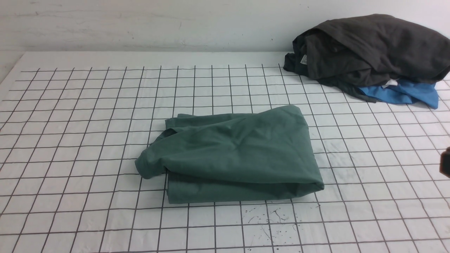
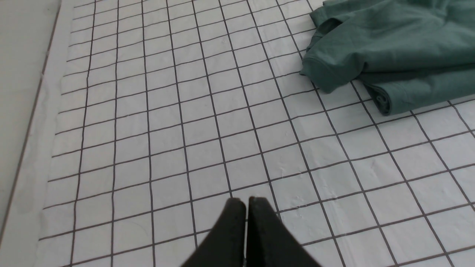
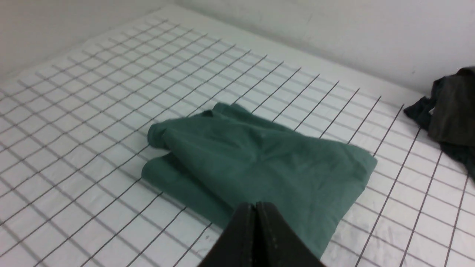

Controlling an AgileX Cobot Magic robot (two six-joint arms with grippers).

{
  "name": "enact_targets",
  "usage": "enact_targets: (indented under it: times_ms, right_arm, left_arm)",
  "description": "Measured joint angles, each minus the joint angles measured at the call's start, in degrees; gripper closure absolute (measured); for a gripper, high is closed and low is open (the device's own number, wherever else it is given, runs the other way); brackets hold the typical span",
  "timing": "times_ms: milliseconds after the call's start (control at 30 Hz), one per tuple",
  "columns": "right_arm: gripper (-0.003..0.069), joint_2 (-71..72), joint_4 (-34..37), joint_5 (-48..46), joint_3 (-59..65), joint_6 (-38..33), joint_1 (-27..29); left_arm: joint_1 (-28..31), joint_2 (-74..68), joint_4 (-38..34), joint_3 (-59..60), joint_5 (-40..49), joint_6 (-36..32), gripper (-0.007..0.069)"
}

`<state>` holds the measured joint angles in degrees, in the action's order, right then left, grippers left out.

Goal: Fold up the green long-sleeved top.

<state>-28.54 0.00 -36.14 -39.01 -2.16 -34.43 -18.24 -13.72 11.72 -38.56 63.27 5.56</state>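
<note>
I see the white gridded table cover lying open around the soft, creased green long-sleeved top, folded ahead of my left gripper and right gripper, both pinched closed, empty.

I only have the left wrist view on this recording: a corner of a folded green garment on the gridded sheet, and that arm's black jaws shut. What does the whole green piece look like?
Observer: In the front view the green long-sleeved cotton top lies folded into a compact, roughly rectangular bundle, with one cuffed sleeve end sticking out on the robot's left.
Operator: Is the other arm on it?
Observer: No. The right gripper hangs well to the right of the top, jaws shut on nothing.
Operator: Anything else on the sheet?
Observer: Yes, a crumpled dark charcoal-grey garment is piled at the far right, lying over a bright blue garment, well apart from the top.
</note>
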Motion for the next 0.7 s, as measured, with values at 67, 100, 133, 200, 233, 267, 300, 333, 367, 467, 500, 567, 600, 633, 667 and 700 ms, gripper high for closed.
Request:
enact_targets:
  times_ms: [67, 100, 133, 200, 233, 267, 300, 333, 367, 467, 500, 567, 600, 633, 667, 700]
  right_arm:
    - [0.0673, 3.4, -1.32, 4.93, 4.8, 3.48, 2.26]
    - [0.0673, 5.53, -1.75, 7.25, 7.42, 5.09, 4.03]
    - [0.0673, 6.39, -1.9, 7.65, 7.93, 5.38, 4.43]
    - [0.0673, 11.27, -2.19, 11.54, 13.66, 7.48, 10.2]
    - [0.0673, 12.96, -2.26, 12.27, 15.39, 7.87, 12.3]
    - [0.0673, 14.99, -2.31, 12.88, 17.4, 8.12, 14.94]
    - [0.0673, 17.59, -2.33, 13.24, 19.95, 8.3, 18.03]
    - [0.0673, 19.31, -2.45, 13.46, 21.68, 8.44, 20.46]
    - [0.0673, 20.89, -2.59, 13.61, 23.33, 8.5, 22.71]
    - [0.0673, 24.59, -3.03, 14.08, 27.59, 8.62, 27.97]
    - [0.0673, 24.85, -3.03, 14.08, 27.91, 8.62, 28.28]
    - [0.0673, 28.22, -3.27, 14.14, 32.42, 8.76, 31.55]
    - [0.0673, 28.79, -3.34, 14.21, 33.9, 9.07, 32.48]
    - [0.0673, 28.79, -3.34, 14.21, 33.9, 9.13, 32.64]
    - [0.0673, 29.09, -3.41, 14.26, 36.46, 10.12, 33.66]
    - [0.0673, 29.09, -3.53, 14.34, 37.69, 10.96, 34.05]
  left_arm:
    - [0.0, 0.0, 0.0, 0.0, 0.0, 0.0, 0.0632]
    - [0.0, 0.0, 0.0, 0.0, 0.0, 0.0, 0.0632]
    - [0.0, 0.0, 0.0, 0.0, 0.0, 0.0, 0.0632]
    - [0.0, 0.0, 0.0, 0.0, 0.0, 0.0, 0.0632]
    - [0.0, 0.0, 0.0, 0.0, 0.0, 0.0, 0.0632]
    - [0.0, 0.0, 0.0, 0.0, 0.0, 0.0, 0.0632]
    - [0.0, 0.0, 0.0, 0.0, 0.0, 0.0, 0.0632]
    - [0.0, 0.0, 0.0, 0.0, 0.0, 0.0, 0.0632]
    - [0.0, 0.0, 0.0, 0.0, 0.0, 0.0, 0.0632]
    - [0.0, 0.0, 0.0, 0.0, 0.0, 0.0, 0.0632]
    - [0.0, 0.0, 0.0, 0.0, 0.0, 0.0, 0.0632]
    - [0.0, 0.0, 0.0, 0.0, 0.0, 0.0, 0.0632]
    - [0.0, 0.0, 0.0, 0.0, 0.0, 0.0, 0.0632]
    - [0.0, 0.0, 0.0, 0.0, 0.0, 0.0, 0.0632]
    - [0.0, 0.0, 0.0, 0.0, 0.0, 0.0, 0.0632]
    - [0.0, 0.0, 0.0, 0.0, 0.0, 0.0, 0.0632]
